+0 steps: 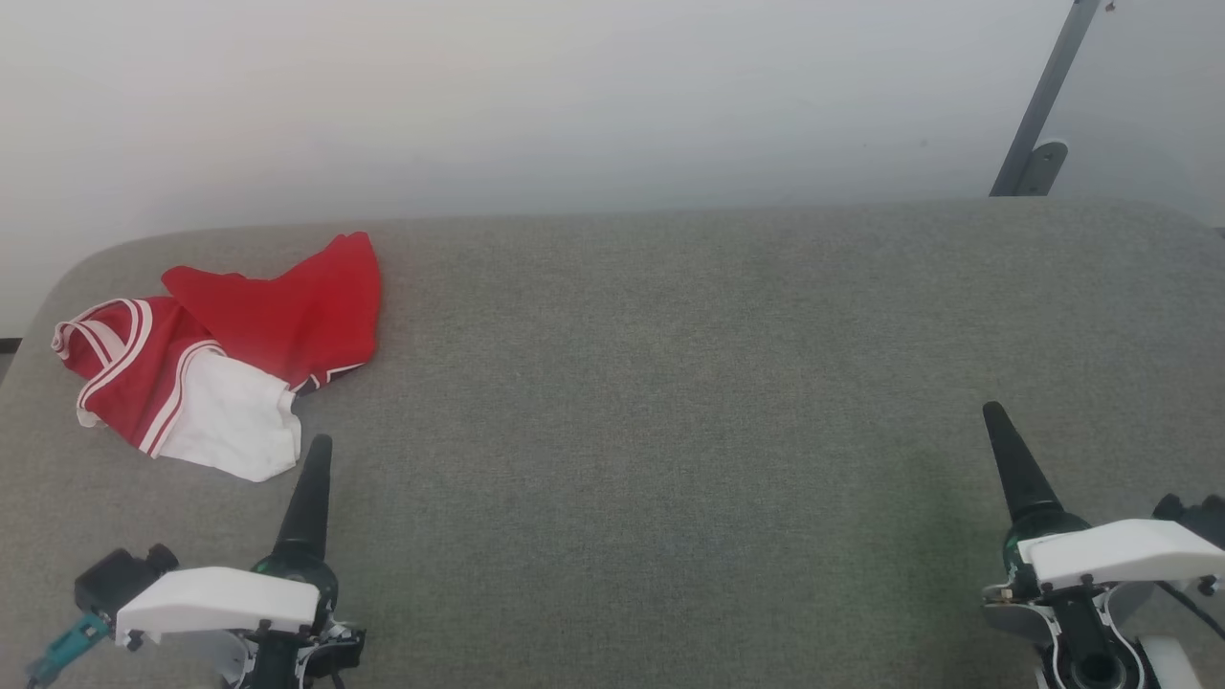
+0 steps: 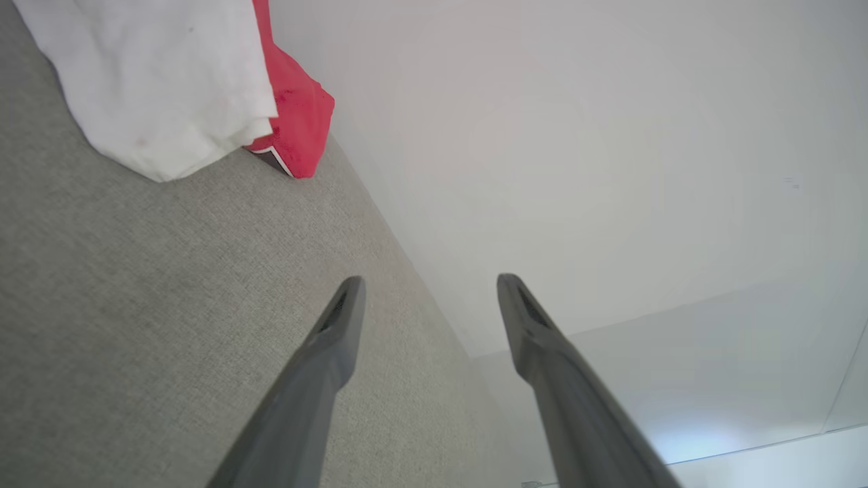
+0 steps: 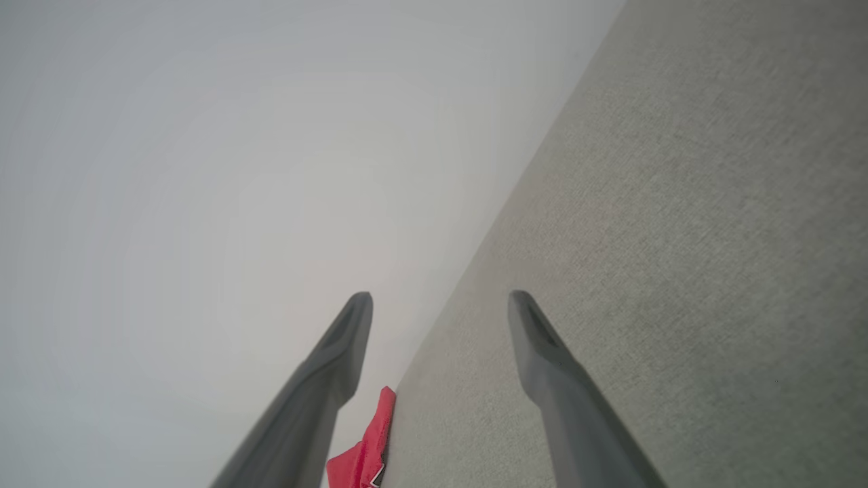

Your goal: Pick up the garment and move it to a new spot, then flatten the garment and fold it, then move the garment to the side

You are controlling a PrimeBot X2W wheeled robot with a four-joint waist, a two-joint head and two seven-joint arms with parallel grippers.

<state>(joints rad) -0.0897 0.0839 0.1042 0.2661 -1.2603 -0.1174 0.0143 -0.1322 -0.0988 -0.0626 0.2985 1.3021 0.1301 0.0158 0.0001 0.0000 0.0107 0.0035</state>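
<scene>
Crumpled red-and-white garment [image 1: 278, 316] lies untouched at the far left of the grey surface [image 1: 670, 383]; left gripper [image 2: 430, 285], spread and empty, sits near it, likely poised to grab, while right gripper [image 3: 439, 298], also spread, rests well apart.

Long, tapered dark-grey fingers [image 2: 329, 352], two on the left gripper [image 2: 430, 279], two on the right gripper [image 3: 441, 296]. Wrists carry angular white covers [image 1: 220, 598] with small dark screws [image 1: 126, 635]; black block [image 1: 120, 574] and teal connector [image 1: 67, 649] adjoin the left cover.
</scene>
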